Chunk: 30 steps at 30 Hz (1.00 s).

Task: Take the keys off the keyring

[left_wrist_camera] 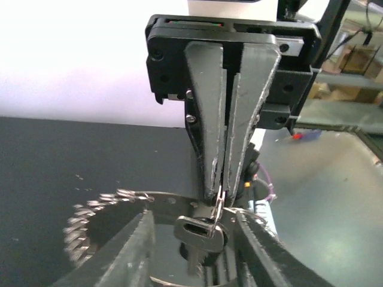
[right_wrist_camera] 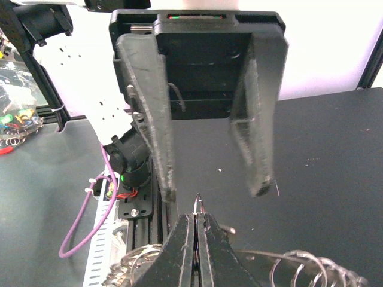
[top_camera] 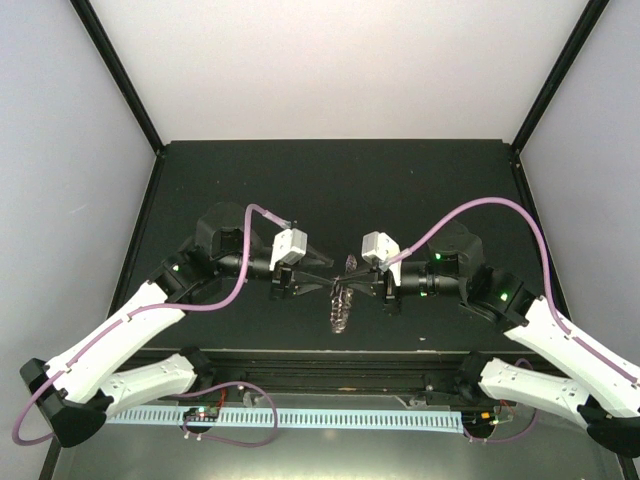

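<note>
Grey keyring (left_wrist_camera: 111, 200) loop pinched by closed right gripper (left_wrist_camera: 220, 192) | left gripper (right_wrist_camera: 215, 190) open | key (left_wrist_camera: 200, 232) hangs from loop

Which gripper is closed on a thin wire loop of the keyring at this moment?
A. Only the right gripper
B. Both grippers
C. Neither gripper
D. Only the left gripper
A: the left wrist view shows the right gripper with its fingers pressed together on a thin wire loop of the keyring, just above the key. The right wrist view shows the left gripper wide open.
</note>
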Each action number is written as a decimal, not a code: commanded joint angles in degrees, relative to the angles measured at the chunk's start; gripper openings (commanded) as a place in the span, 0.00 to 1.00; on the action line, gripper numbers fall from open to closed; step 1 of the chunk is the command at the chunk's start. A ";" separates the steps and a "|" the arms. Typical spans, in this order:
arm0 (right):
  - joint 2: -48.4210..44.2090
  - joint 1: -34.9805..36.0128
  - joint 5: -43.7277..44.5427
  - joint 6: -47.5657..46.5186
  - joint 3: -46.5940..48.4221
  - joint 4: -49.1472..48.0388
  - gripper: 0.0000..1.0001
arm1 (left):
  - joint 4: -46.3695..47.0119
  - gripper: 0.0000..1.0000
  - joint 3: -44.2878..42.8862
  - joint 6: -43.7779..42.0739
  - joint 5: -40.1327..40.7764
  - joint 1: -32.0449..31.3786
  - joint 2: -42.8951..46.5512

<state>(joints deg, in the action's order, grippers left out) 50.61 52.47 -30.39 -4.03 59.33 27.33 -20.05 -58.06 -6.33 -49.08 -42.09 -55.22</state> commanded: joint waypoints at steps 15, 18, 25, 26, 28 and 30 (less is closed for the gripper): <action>-0.78 0.18 -0.33 0.08 0.57 -2.21 0.01 | 3.84 0.27 -1.18 2.44 -8.44 -1.16 -1.69; -0.76 0.18 -0.20 0.23 0.46 -2.20 0.01 | 3.68 0.24 -1.18 2.31 -8.43 -1.65 -1.98; -1.17 0.18 0.43 0.29 0.29 -2.02 0.01 | 3.73 0.08 -1.19 2.11 -8.32 -1.86 -1.89; -1.29 0.18 0.73 0.33 0.19 -2.10 0.01 | 3.67 0.05 -1.18 2.11 -8.32 -1.86 -1.91; -1.56 0.18 1.43 0.49 0.06 -2.38 0.01 | 3.75 0.02 -1.18 2.11 -8.31 -1.91 -1.89; -2.01 0.17 1.98 0.80 -0.28 -3.01 0.01 | 3.74 0.02 -1.19 2.11 -8.33 -1.95 -1.84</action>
<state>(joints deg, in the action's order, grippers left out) 49.76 52.47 -30.74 -3.84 59.33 27.40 -17.45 -58.08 -4.01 -55.53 -43.38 -57.12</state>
